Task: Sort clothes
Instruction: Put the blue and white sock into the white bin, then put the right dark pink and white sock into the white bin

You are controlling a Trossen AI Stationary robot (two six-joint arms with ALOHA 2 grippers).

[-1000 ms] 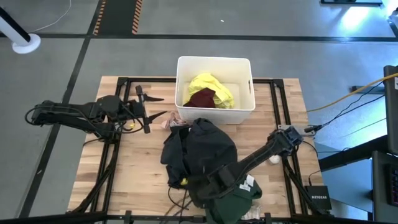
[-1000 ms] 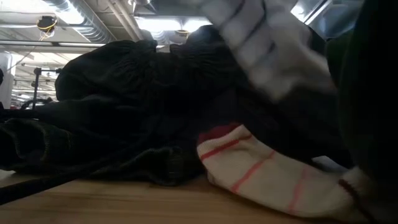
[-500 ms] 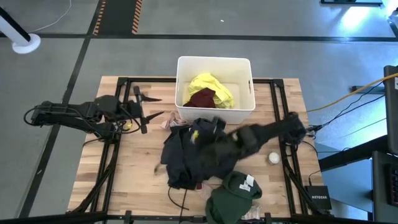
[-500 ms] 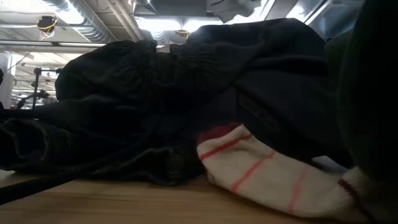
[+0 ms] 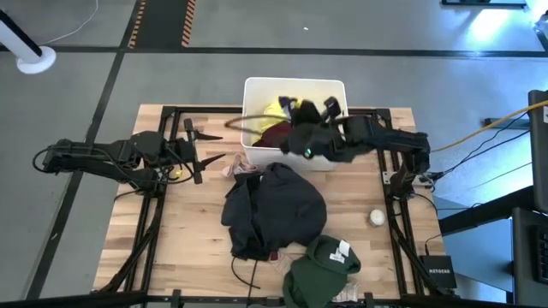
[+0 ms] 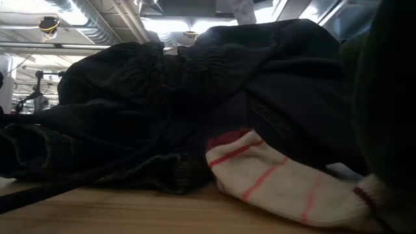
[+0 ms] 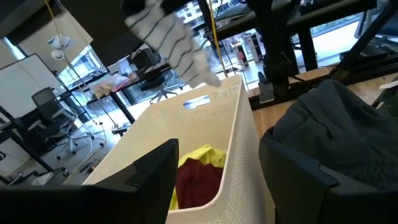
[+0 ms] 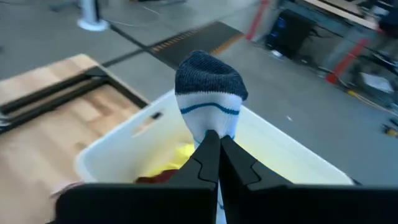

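Observation:
My right gripper (image 8: pixel 214 146) is above the white bin (image 5: pixel 342 141), shut on a white striped sock with a dark toe (image 8: pixel 208 84). The sock also shows in the left wrist view (image 7: pixel 174 37). A neon yellow garment (image 5: pixel 278 111) and a maroon one (image 5: pixel 274 135) lie in the bin. The black and charcoal heap (image 5: pixel 274 210) lies mid-table. The dark green garment with a white label (image 5: pixel 321 265) lies at the near edge. My left gripper (image 5: pixel 201 152) is open and empty at the table's left. My right gripper pinches the sock between its two fingers a little behind the dark toe (image 8: pixel 208 124). The toe end sticks out past the fingertips. The arm reaches in from the table's right. The sock is lifted clear, above the bin's inside.
A small white ball (image 5: pixel 377 217) lies right of the heap. A white sock with red stripes (image 6: pixel 279 182) lies against the heap close to the low camera. A pale pink bit of cloth (image 5: pixel 244 169) lies before the bin's near left corner.
My right gripper has risen from the heap near the table's near edge and swung toward the far edge, to above the bin. It carries the striped sock, now lifted clear of the heap. The heap stands about as high as before.

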